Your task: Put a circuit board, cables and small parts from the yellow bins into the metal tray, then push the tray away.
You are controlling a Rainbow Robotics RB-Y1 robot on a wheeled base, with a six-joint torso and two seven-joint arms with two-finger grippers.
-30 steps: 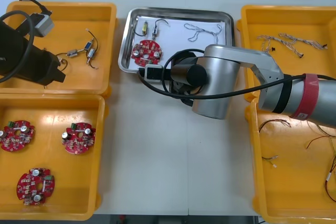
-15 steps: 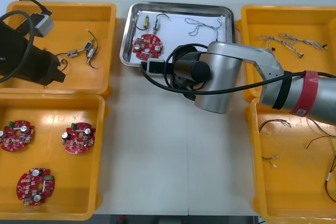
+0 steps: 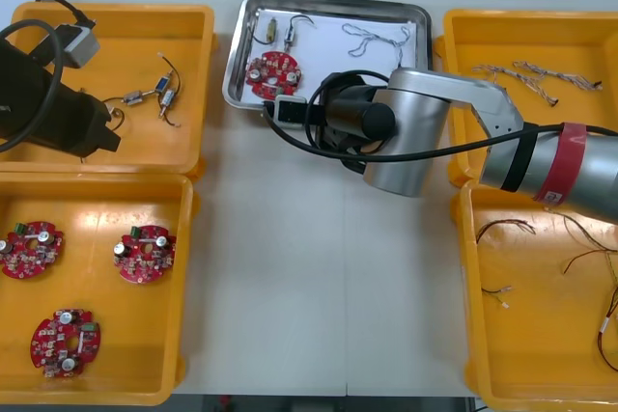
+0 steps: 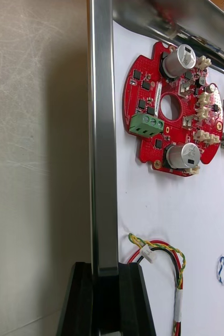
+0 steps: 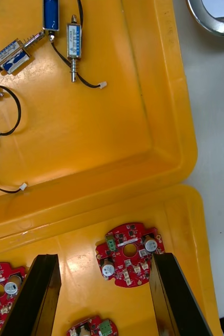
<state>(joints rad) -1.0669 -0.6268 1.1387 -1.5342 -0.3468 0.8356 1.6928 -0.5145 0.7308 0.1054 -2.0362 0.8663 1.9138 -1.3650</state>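
Observation:
The metal tray (image 3: 328, 3), white inside, lies at the table's far middle. It holds a red circuit board (image 3: 272, 74), a blue and white cable (image 3: 377, 41) and small metal parts (image 3: 292, 38). My right arm (image 3: 401, 142) reaches over the tray's near edge. In the right wrist view my right gripper (image 4: 106, 273) is closed on the tray rim (image 4: 102, 157), holding it between its fingers. Past the rim lie the board (image 4: 172, 110) and a red and yellow cable (image 4: 161, 252). My left gripper (image 5: 104, 260) hangs open over the left bins, above a board (image 5: 128, 254), holding nothing.
The far left bin (image 3: 193, 65) holds small metal parts (image 3: 159, 94). Three boards lie in the near left bin (image 3: 179, 238). Cables lie in the far right bin (image 3: 526, 74) and the near right bin (image 3: 579, 267). Bare table stretches in front of the tray.
The tray has slid toward the table's far edge, with my right arm following behind it. The left arm has not moved.

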